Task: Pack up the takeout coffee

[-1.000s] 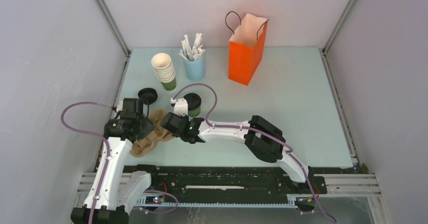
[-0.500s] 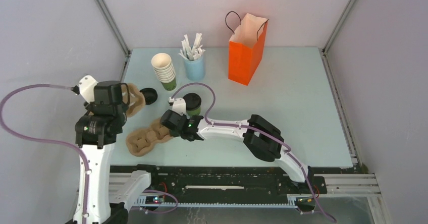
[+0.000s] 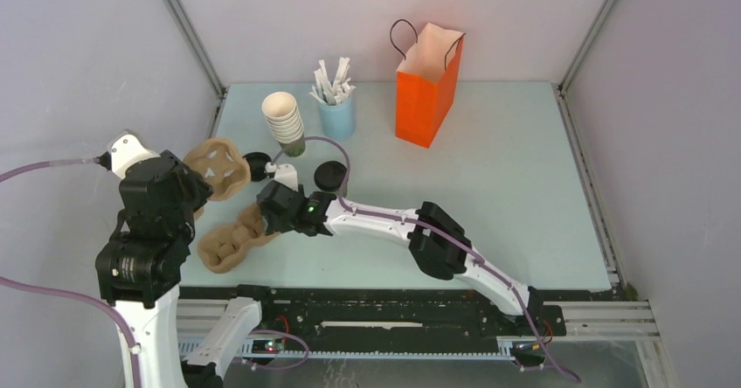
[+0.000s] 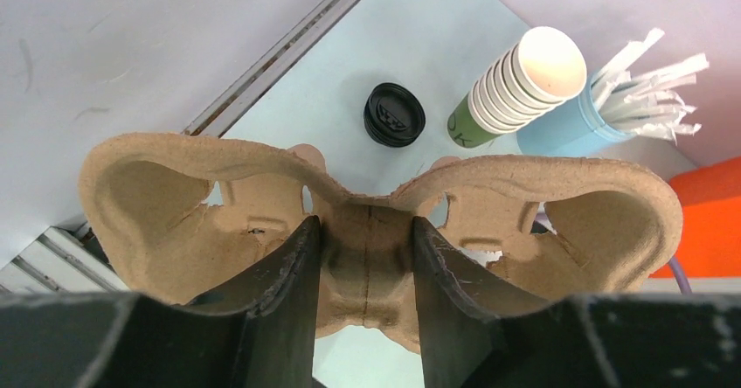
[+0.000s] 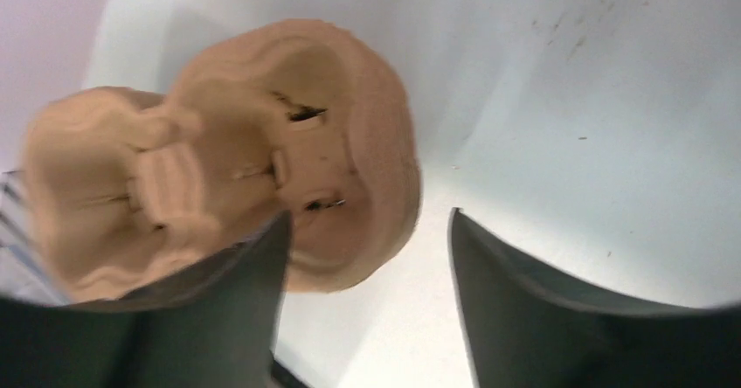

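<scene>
Tabletop (image 3: 515, 178) is pale blue-green, boxed by grey walls. Left gripper (image 4: 365, 231), high off the surface, pinches the raised carrier (image 4: 559, 222) by its middle rib. Right gripper (image 5: 367, 218) reaches low, jaws apart and empty, beside the flat carrier (image 5: 262, 143). Takeout coffee (image 3: 329, 176) stands just behind that wrist, with only its lid showing.

Orange bag (image 3: 426, 86), tan carrier (image 4: 559, 231), light blue cup (image 3: 336, 119), black-lidded coffee (image 3: 330, 176)

Takeout coffee (image 3: 329, 176), upright (lidded); on table (image 3: 524, 187)
</scene>
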Controlling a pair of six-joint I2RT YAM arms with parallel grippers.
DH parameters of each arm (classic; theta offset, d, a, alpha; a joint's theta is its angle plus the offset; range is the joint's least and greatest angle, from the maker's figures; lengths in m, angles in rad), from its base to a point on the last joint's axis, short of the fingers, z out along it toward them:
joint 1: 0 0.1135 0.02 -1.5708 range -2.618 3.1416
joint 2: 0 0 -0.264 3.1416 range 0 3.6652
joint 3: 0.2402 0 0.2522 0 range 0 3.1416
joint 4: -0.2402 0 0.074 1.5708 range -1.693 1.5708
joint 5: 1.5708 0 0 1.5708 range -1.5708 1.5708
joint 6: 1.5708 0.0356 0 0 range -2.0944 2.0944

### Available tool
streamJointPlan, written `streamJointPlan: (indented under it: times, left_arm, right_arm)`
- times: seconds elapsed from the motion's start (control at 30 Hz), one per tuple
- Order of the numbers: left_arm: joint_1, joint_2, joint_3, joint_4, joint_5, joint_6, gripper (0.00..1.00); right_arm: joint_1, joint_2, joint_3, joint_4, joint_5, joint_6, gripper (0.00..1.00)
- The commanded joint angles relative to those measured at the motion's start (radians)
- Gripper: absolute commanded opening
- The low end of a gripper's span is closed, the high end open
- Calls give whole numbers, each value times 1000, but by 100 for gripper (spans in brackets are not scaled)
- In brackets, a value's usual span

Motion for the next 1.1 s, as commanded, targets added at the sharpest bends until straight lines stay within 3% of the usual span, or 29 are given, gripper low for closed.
streamJointPlan:
  times: [0.0,0.1,0.17,0.23,0.33,0.53,0.67,0.83,1.07]
  left_arm:
    - [-4,-26,23,23,55,83,4]
    - [-5,-46,20,38,71,98,4]
    - [-4,-55,18,46,76,108,4]
    - [-4,-62,19,52,84,121,4]
    - [-4,-73,8,58,111,138,6]
    - [-4,-86,-59,88,218,137,6]
    - [-4,-99,-107,105,297,128,7]
    - [-5,-137,-175,132,361,120,8]
    - [-4,-153,-181,125,377,142,10]
  right_arm:
    - [-23,-180,38,9,-83,-118,84]
    - [-58,-270,22,-46,-158,-149,93]
    - [-93,-355,-19,-81,-234,-175,93]
    - [-142,-484,-136,-79,-282,-249,90]
    - [-231,-715,-352,-39,-235,-367,92]
    - [-600,-951,-465,2,-245,-342,94]
    - [-809,-963,-457,89,-324,-253,98]
    - [-965,-818,-314,103,-375,-162,97]
    - [-1000,-600,-110,89,-351,-121,90]
